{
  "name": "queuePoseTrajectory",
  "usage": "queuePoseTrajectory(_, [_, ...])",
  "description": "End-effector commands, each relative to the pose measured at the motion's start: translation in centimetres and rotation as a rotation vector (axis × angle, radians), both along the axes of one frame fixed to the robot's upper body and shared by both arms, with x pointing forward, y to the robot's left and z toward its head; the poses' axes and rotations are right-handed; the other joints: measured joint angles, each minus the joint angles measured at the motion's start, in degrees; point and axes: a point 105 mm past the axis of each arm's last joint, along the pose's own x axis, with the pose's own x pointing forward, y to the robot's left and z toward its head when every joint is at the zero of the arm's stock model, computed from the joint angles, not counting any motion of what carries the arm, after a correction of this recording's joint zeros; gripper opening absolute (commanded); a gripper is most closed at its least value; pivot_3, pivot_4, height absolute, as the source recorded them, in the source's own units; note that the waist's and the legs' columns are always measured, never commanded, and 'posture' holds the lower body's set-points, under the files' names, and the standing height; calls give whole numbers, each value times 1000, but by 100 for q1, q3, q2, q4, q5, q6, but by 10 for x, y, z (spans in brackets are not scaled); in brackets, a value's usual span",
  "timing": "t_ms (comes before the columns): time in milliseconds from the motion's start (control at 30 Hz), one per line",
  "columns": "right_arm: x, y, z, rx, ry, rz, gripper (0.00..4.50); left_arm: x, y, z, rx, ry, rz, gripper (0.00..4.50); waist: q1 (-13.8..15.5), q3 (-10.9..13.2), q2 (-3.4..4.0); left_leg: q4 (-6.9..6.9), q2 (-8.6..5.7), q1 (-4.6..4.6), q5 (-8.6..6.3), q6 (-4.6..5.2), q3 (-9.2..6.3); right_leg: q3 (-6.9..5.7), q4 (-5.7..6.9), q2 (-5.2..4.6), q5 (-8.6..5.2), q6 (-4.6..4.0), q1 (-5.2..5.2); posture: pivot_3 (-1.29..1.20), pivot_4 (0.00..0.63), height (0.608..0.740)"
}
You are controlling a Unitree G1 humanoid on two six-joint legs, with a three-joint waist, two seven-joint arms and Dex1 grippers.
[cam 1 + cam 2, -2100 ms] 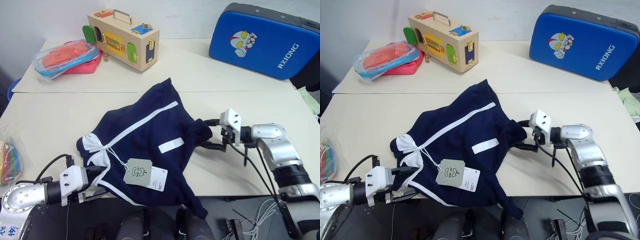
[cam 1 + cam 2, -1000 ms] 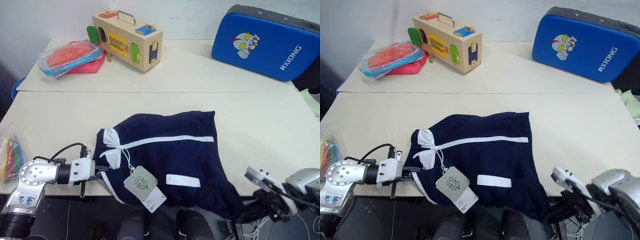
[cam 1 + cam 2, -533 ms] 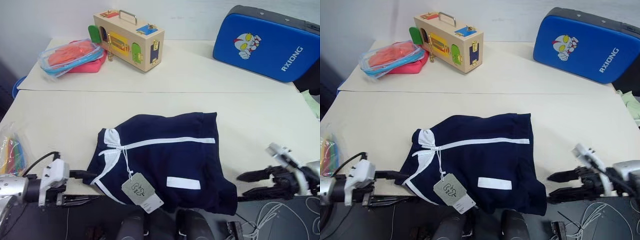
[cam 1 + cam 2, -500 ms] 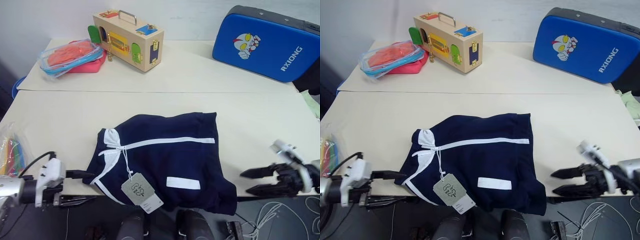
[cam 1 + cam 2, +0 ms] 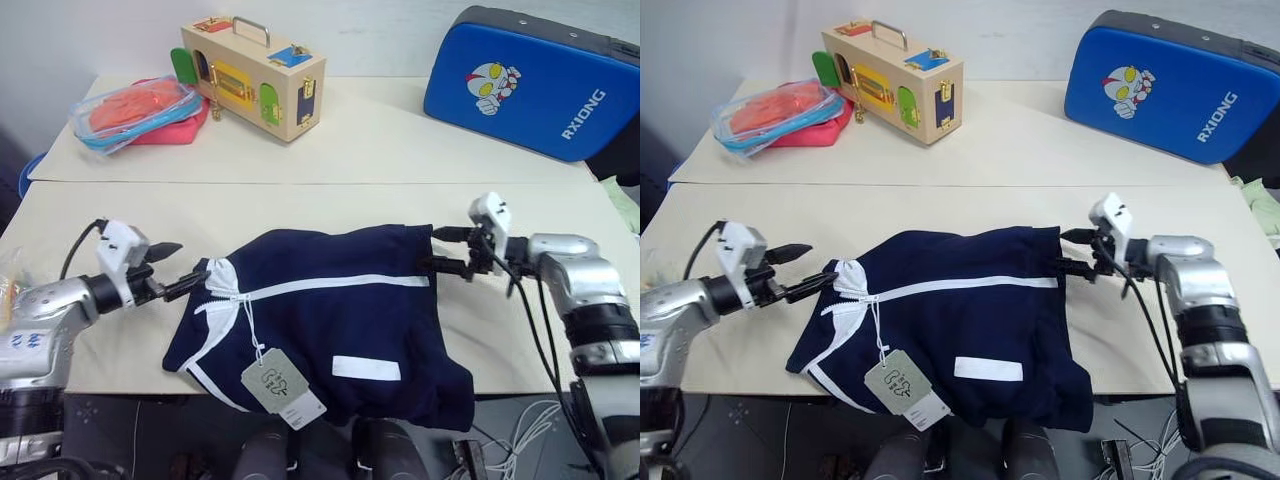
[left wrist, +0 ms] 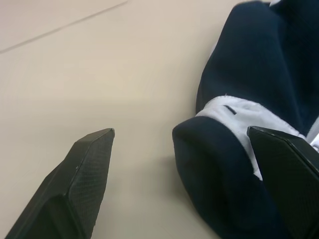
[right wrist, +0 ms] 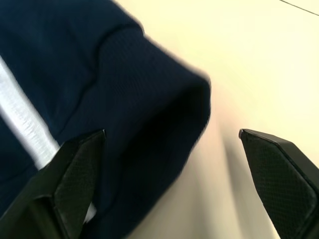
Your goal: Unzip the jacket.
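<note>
The navy jacket (image 5: 330, 320) lies flat on the table (image 5: 300, 215), and its lower part hangs over the front edge. Its white zipper line (image 5: 330, 284) runs from the white collar at the left to the hem at the right. Paper hang tags (image 5: 275, 385) and a white patch (image 5: 365, 368) lie near the front. My left gripper (image 5: 187, 264) stands open at the collar end. In the left wrist view the collar (image 6: 234, 149) sits between its fingers (image 6: 84, 174). My right gripper (image 5: 435, 250) is open at the hem, and the hem corner (image 7: 149, 99) lies between its fingers (image 7: 279, 169).
A wooden latch box (image 5: 250, 65) and a clear bag of orange and pink things (image 5: 135, 110) stand at the back left. At the back right leans a blue padded case (image 5: 530, 80). A seam (image 5: 300, 183) crosses the table behind the jacket.
Both grippers have moved back from the table's front edge, the left to the collar, the right to the hem. The jacket has stayed flat.
</note>
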Motion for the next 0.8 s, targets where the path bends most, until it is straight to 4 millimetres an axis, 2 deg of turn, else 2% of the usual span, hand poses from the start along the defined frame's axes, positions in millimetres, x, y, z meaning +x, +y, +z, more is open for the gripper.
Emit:
queuePoseTrajectory(33, [3,11,6,35,8,56,4316,5,-9,-2,-8,26,-38,4496,1,0,0,5,0,0,1,1,-1,1,2,1,1,1,2,0,150,740])
queuePoseTrajectory(67, [3,15,7,62,23,74,4101,7,-10,-2,-13,29,-38,4500,2,0,0,6,1,0,2,3,-3,3,4,1,1,2,2,0,150,740])
queuePoseTrajectory(167, [2,22,12,137,57,105,3152,15,-10,-4,-37,46,-4,3851,-11,0,0,11,3,3,5,2,-4,9,15,1,1,2,3,0,150,740])
queuePoseTrajectory(333, [5,18,12,144,17,87,1417,18,-6,-18,-33,79,32,2285,-35,0,0,10,3,4,5,2,-4,10,19,0,1,2,1,0,150,740])
queuePoseTrajectory(467, [5,5,17,184,9,32,12,28,-7,-19,-52,41,61,1027,-58,0,0,12,3,5,6,0,-5,10,22,0,1,2,1,0,150,740])
queuePoseTrajectory(567, [5,-10,19,192,-11,-29,0,41,-14,-11,-81,-18,73,119,-27,0,-1,21,2,5,9,1,-6,9,34,-3,1,2,2,0,150,740])
queuePoseTrajectory(800, [5,-38,15,185,-50,-170,0,73,-32,10,-101,-174,88,38,10,-1,-3,32,-9,2,11,9,-9,4,44,-15,1,2,5,0,150,740])
